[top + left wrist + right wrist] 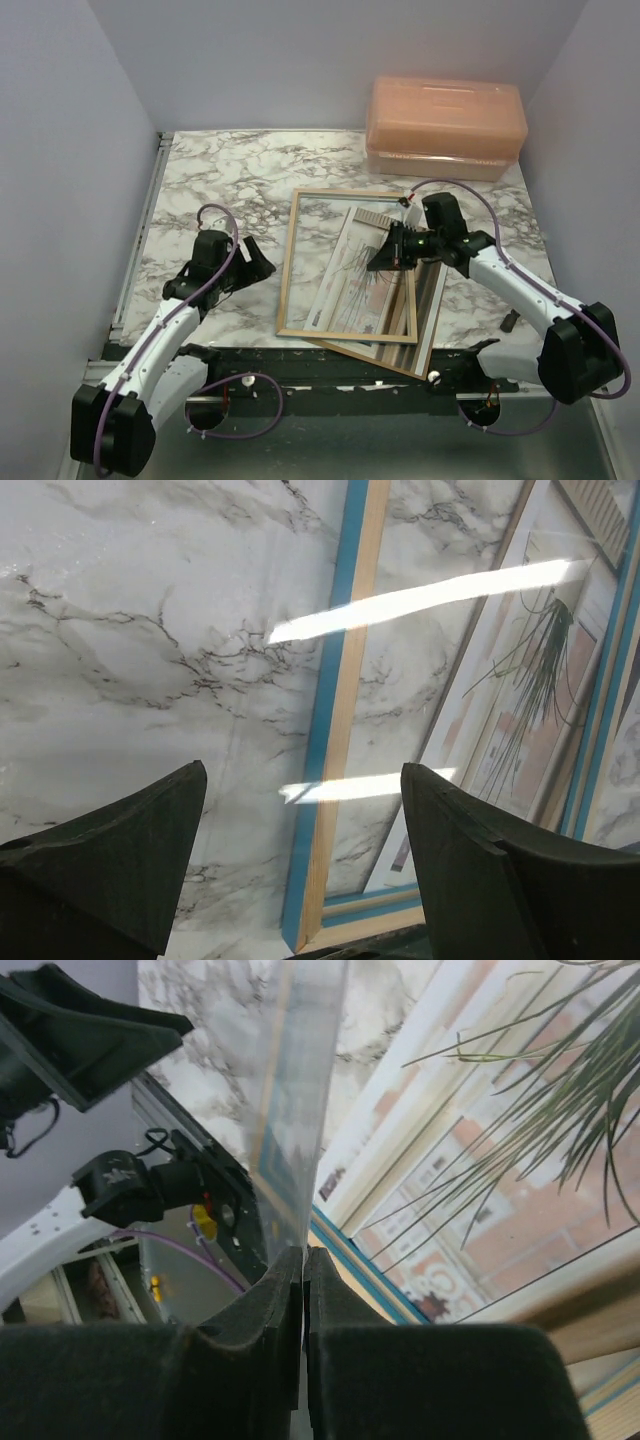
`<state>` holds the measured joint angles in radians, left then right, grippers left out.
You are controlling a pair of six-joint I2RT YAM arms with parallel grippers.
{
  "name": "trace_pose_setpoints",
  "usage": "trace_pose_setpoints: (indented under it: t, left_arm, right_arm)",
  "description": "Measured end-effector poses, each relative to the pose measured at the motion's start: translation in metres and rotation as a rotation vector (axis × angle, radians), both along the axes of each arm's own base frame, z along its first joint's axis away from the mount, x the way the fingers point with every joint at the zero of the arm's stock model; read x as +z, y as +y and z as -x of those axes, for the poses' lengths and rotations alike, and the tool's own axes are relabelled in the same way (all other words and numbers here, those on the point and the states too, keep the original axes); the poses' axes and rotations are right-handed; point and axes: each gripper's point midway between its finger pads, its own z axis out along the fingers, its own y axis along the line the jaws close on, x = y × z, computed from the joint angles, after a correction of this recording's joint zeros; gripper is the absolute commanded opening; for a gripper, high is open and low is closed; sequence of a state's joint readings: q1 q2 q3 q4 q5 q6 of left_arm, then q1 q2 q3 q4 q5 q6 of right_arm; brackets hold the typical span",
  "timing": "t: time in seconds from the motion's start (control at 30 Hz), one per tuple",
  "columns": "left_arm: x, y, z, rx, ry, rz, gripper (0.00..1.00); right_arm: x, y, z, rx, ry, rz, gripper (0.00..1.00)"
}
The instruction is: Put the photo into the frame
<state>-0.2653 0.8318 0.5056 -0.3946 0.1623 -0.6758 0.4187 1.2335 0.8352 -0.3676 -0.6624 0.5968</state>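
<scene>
The frame (287, 270) lies flat mid-table with its pale wood side up; its blue edge shows in the left wrist view (345, 680). The photo (355, 285) of a spiky plant lies partly under the frame, slanted, and also shows in the left wrist view (520, 710) and the right wrist view (520, 1140). My right gripper (400, 247) (303, 1252) is over the frame's right side, shut on the edge of a thin clear sheet (295, 1110) that stands up from its fingers. My left gripper (250, 262) (300, 770) is open and empty, just left of the frame's left rail.
A peach plastic box (446, 125) stands at the back right. The photo's wood-edged border (432, 300) sticks out under the frame's right and near edges. Marble tabletop (220, 180) shows to the left and back. Grey walls close in both sides.
</scene>
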Motion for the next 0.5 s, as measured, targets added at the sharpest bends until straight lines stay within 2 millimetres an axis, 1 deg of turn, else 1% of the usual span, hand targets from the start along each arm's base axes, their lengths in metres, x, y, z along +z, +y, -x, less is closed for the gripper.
trace_pose_setpoints:
  t: [0.13, 0.23, 0.4, 0.5]
  left_arm:
    - [-0.013, -0.003, -0.009, 0.000, 0.045, 0.021, 0.79]
    - [-0.029, -0.001, -0.016, 0.014, 0.098, 0.023, 0.79]
    - [-0.046, 0.002, -0.022, 0.035, 0.149, 0.019, 0.78]
    - [-0.054, 0.003, -0.023, 0.037, 0.174, 0.018, 0.77]
  right_arm:
    - [-0.025, -0.003, 0.001, 0.010, 0.019, 0.034, 0.14]
    - [-0.039, -0.004, -0.001, -0.001, 0.019, 0.047, 0.15]
    - [-0.058, -0.006, -0.004, -0.039, 0.010, 0.044, 0.22]
    - [-0.069, -0.006, -0.008, -0.072, 0.008, 0.030, 0.29]
